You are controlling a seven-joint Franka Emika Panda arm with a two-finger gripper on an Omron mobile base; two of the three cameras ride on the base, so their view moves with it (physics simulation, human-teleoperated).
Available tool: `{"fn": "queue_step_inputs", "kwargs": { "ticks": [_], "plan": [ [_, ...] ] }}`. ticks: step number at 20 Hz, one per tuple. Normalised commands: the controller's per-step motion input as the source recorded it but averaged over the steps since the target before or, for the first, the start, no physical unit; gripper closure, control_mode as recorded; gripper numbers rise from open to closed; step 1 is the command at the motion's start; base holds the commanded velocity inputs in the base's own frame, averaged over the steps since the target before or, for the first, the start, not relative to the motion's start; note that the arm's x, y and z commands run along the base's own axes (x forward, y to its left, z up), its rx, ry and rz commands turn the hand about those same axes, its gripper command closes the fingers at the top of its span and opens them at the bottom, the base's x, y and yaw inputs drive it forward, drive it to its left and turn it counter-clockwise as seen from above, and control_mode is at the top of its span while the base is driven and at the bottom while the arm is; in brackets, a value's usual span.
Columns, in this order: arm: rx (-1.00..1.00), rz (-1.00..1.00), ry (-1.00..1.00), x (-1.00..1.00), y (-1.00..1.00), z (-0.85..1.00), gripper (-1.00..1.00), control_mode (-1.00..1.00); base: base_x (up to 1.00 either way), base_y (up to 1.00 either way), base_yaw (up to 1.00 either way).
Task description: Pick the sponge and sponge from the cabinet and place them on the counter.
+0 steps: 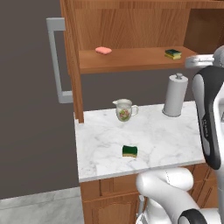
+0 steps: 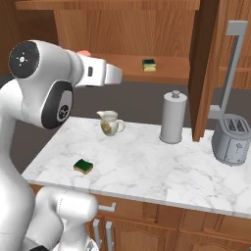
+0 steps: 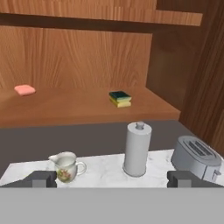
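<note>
Sponges sit in two places: one sponge (image 1: pixel 130 151) lies flat on the white marble counter (image 1: pixel 166 144), near its front edge and in front of the floral jug (image 1: pixel 124 110); the other sponge (image 1: pixel 173 54) rests on the wooden shelf (image 1: pixel 131 59) of the open cabinet (image 2: pixel 206 59), toward the shelf's right side, well apart from the flat pink block (image 1: pixel 103 50) at the left; a paper towel roll (image 2: pixel 173 116) stands upright on the counter below the shelf, and a grey toaster (image 2: pixel 231 138) sits beyond the open cabinet door; the gripper (image 3: pixel 113 179) is raised facing the shelf, its fingers spread fully wide with nothing between them, apart from every item.
</note>
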Motion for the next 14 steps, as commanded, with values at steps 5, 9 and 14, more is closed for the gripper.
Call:
{"fn": "queue_step_inputs", "kwargs": {
  "ticks": [5, 9, 14],
  "plan": [
    [0.0, 0.0, 0.0, 0.34, -0.19, 0.05, -1.0, -1.0, 0.0, 0.0, 0.0],
    [0.0, 0.0, 0.0, 0.33, -0.14, 0.0, -1.0, -1.0, 0.0, 0.0, 0.0],
    [0.0, 0.0, 0.0, 0.32, -0.08, 0.0, -1.0, -1.0, 0.0, 0.0, 0.0]
  ]
}}
